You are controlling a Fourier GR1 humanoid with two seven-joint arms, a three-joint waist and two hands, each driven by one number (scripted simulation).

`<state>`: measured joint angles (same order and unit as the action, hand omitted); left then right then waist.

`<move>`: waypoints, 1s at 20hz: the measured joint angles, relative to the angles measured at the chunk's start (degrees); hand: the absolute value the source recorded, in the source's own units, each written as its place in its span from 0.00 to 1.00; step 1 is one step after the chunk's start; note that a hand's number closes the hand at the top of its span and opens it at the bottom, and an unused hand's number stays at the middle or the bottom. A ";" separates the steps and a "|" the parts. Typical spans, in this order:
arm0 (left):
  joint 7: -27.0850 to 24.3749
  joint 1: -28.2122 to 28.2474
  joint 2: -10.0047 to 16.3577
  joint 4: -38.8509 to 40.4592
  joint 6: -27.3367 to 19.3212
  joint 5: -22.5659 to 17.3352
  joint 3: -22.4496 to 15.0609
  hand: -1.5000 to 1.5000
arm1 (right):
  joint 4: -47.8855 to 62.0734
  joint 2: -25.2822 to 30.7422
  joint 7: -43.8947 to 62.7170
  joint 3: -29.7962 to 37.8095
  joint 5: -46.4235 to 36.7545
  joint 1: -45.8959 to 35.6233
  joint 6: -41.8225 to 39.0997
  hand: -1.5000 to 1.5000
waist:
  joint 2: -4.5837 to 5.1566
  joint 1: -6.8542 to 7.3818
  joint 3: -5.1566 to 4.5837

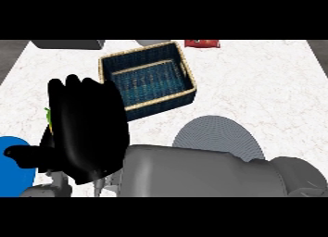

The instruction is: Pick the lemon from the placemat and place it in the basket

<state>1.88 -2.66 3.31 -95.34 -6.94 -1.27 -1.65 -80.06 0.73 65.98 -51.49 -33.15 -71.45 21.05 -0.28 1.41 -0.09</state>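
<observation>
My right hand (85, 129) is raised close under the head view, left of the picture's middle, with its back toward me. Its grey forearm (215, 171) comes in from the lower right. A thin yellow-green sliver of the lemon (48, 118) shows at the hand's left edge; the hand hides the rest, and its fingers curl round the lemon. The woven basket (184, 62) with a dark blue inside stands just up and right of the hand. The round grey placemat (215, 132) lies below the basket with nothing on its visible part.
A blue plate (6, 162) lies at the left edge beside the thumb. At the far edge of the white marble counter (276, 92) stand a grey object (67, 44) and a red object (202, 43).
</observation>
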 measured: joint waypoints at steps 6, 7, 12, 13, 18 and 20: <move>-1.32 1.09 0.01 0.64 0.34 -0.25 0.52 0.50 | 4.40 -0.21 -2.73 2.56 -0.84 2.02 0.81 1.00 | 0.18 -0.55 0.04; -1.37 0.80 -0.05 0.85 0.23 -0.15 0.56 0.50 | 5.09 -0.24 -3.08 2.70 -1.03 2.30 0.81 1.00 | 0.20 -0.61 0.04; -0.14 1.27 -0.17 -0.79 -0.02 0.15 0.19 0.50 | 8.72 -0.44 -5.59 4.37 -1.81 4.72 0.21 1.00 | 0.22 -0.78 0.07; -0.26 1.15 -0.30 -0.56 0.04 0.03 0.21 0.50 | 9.73 -0.48 -6.90 4.75 -1.78 5.63 0.04 1.00 | 0.24 -0.83 0.07; -0.96 1.21 0.36 -0.12 0.97 -0.79 1.32 0.50 | 12.41 -0.53 -9.26 5.41 -2.71 8.14 -1.51 1.00 | 0.28 -0.84 0.07; -0.70 1.47 0.15 -0.68 0.99 -0.62 0.91 0.50 | 14.70 -0.59 -10.24 5.34 -2.04 8.14 -0.84 1.00 | 0.32 -0.58 0.07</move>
<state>1.18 -1.18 3.47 -96.02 -5.95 -1.90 -0.74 -65.37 0.14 55.75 -46.15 -35.19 -63.31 20.21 0.04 0.83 -0.02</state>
